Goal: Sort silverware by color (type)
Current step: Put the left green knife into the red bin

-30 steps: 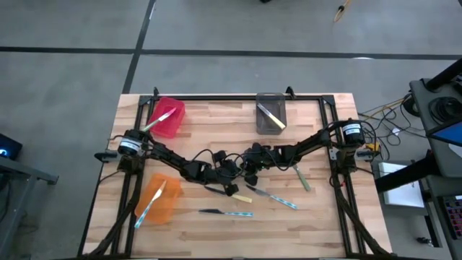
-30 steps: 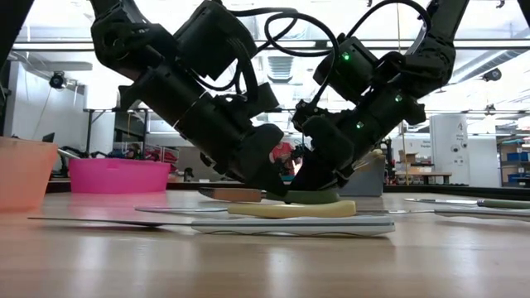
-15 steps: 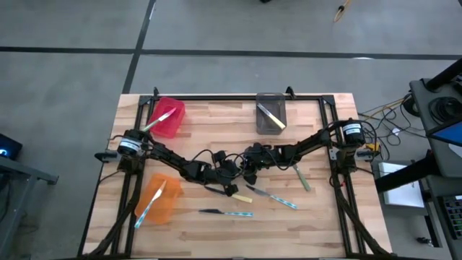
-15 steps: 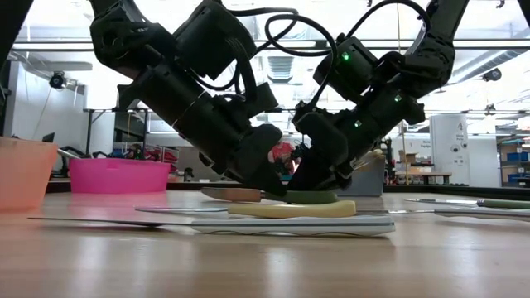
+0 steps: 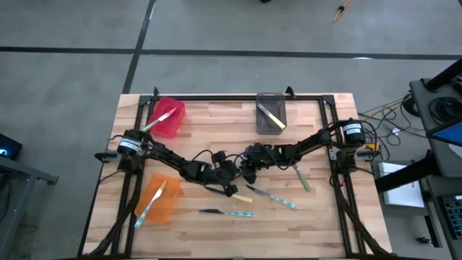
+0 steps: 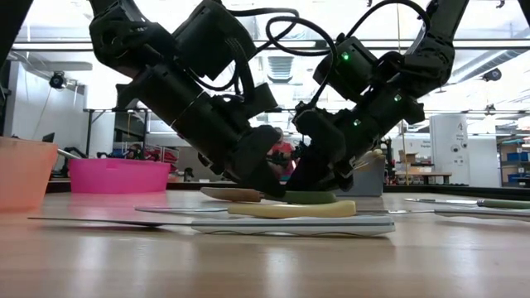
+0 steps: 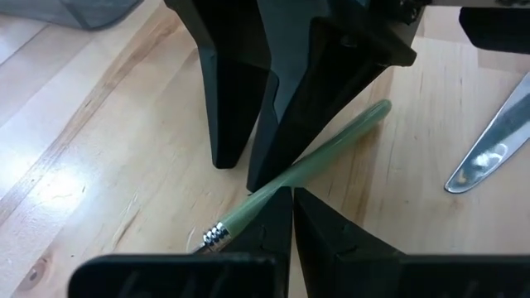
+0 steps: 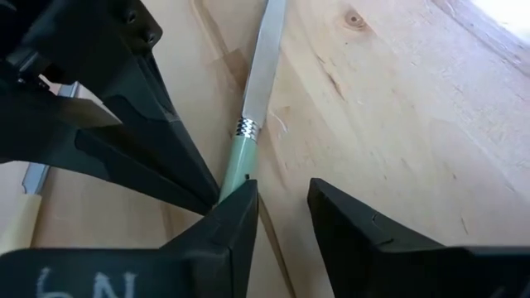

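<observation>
A green-handled knife (image 7: 331, 145) lies flat on the wood at mid-table, its handle (image 8: 240, 161) and blade (image 8: 265, 58) clear in the right wrist view. Both grippers meet over it. My left gripper (image 7: 291, 199) (image 5: 233, 176) is shut, its tips at the handle. My right gripper (image 8: 281, 219) (image 5: 247, 167) is open, with one finger on the handle's line and the other beside it. Loose on the table are a yellow-handled knife (image 5: 237, 193), two blue-handled knives (image 5: 278, 198) (image 5: 229, 212) and another green-handled one (image 5: 302, 177). My left gripper's shut fingertips (image 7: 277, 207) meet the green handle near its middle (image 7: 263, 197), slanting down from the table's left. The knife stays flat on the table. My right gripper has one fingertip (image 7: 263, 174) set against the handle, coming down from the right. Its other finger (image 7: 225, 157) stands on bare wood beside it.
A pink bin (image 5: 167, 117) at the far left holds a knife. A grey bin (image 5: 271, 114) at the far middle holds a knife, and an orange bin (image 5: 159, 198) at the near left holds one. A black frame rail (image 5: 238, 97) runs along the table's far edge.
In the low view my left gripper has not shifted sideways, and it is still close to my right gripper. The high view shows no shift of the arms or knives.
</observation>
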{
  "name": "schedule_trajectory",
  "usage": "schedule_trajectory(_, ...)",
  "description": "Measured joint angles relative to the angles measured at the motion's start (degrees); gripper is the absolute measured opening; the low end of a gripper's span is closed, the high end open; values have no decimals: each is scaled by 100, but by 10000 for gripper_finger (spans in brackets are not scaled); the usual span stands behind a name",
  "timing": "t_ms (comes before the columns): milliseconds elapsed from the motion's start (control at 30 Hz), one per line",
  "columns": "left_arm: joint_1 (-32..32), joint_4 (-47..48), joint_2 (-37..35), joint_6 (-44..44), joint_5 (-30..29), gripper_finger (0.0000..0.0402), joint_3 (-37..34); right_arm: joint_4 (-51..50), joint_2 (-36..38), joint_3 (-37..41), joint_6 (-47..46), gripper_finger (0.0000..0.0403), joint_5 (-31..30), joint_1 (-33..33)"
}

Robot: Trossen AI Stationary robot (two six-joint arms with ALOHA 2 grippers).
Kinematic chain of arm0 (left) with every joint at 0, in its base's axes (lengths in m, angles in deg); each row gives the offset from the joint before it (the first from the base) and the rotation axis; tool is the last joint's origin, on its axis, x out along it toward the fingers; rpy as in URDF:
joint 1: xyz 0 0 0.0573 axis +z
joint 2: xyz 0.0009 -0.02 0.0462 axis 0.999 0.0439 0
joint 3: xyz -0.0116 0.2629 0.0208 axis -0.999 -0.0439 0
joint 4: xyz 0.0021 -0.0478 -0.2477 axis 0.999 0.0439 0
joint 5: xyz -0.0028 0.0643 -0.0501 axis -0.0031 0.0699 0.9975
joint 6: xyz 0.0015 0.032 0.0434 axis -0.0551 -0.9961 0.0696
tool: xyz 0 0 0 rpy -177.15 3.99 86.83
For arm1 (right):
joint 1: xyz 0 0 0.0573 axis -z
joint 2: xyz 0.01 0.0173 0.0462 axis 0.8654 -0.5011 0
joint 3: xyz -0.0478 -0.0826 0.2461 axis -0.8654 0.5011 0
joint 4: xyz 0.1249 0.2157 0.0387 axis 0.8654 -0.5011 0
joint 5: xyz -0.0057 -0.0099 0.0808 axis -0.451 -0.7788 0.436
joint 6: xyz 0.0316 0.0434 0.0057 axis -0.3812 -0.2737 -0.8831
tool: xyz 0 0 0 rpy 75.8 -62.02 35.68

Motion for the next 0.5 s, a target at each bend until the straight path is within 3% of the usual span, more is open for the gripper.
schedule_trajectory(333, -2, 123, 26, 5, 1, 0, -13, 10, 3, 0, -185, 132, 39, 2)
schedule_trajectory(500, 46, 185, 26, 11, -303, 0, -13, 22, 3, -2, -195, 139, 209, 0)
